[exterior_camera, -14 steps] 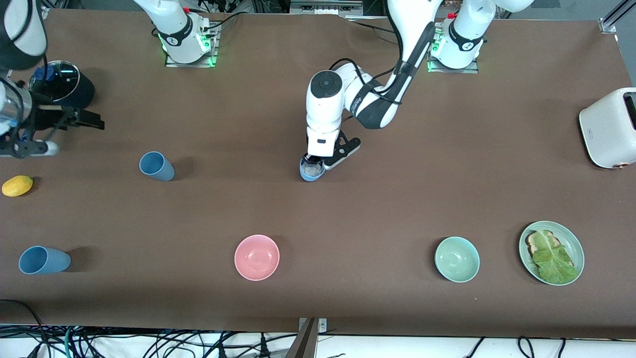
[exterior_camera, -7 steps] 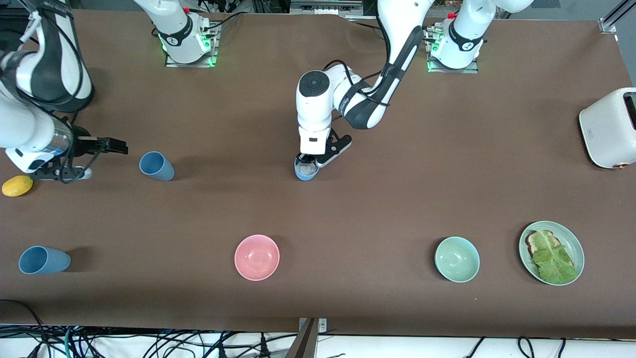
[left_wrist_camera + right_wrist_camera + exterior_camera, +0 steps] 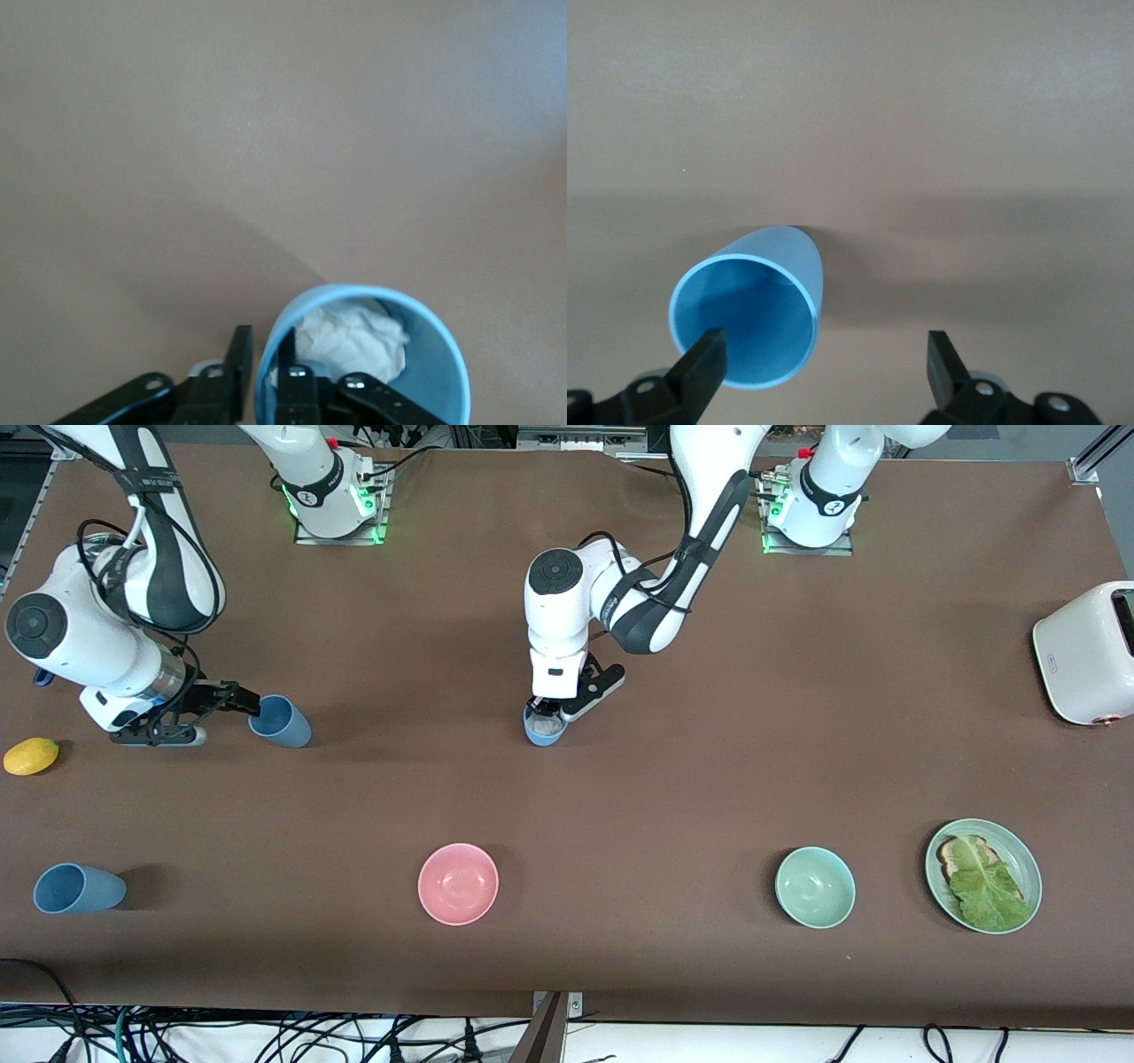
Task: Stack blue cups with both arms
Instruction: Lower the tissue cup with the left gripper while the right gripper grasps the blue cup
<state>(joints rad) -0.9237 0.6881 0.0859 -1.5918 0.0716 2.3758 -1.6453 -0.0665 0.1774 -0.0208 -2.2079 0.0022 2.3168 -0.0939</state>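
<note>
- Cups first: three blue ones on the brown table (image 3: 673, 779), all upright as far as I can see.
- The middle blue cup (image 3: 544, 729) has a crumpled white wad (image 3: 350, 336) inside. The left gripper (image 3: 551, 710) is right on it, one finger inside the rim and one outside, straddling the wall. The outer finger looks slightly off the wall, so I can't tell if it's really clamped.
- The second blue cup (image 3: 280, 721) stands toward the right arm's end, hollow inside with nothing in it. The right gripper (image 3: 241, 701) is coming down, still above its rim, with fingers spread wide; one finger tip overlaps the rim in view, the other well clear.
- The third blue cup (image 3: 76, 888) sits nearer the front camera, at the right arm's end.
- Two bowls: pink bowl (image 3: 458, 883) and pale green bowl (image 3: 815, 887), both bare inside.
- One green plate (image 3: 983, 874) with toast and a lettuce leaf on it.
- One lemon (image 3: 31, 755) and one white toaster (image 3: 1088, 652), at the two ends of the table.
</note>
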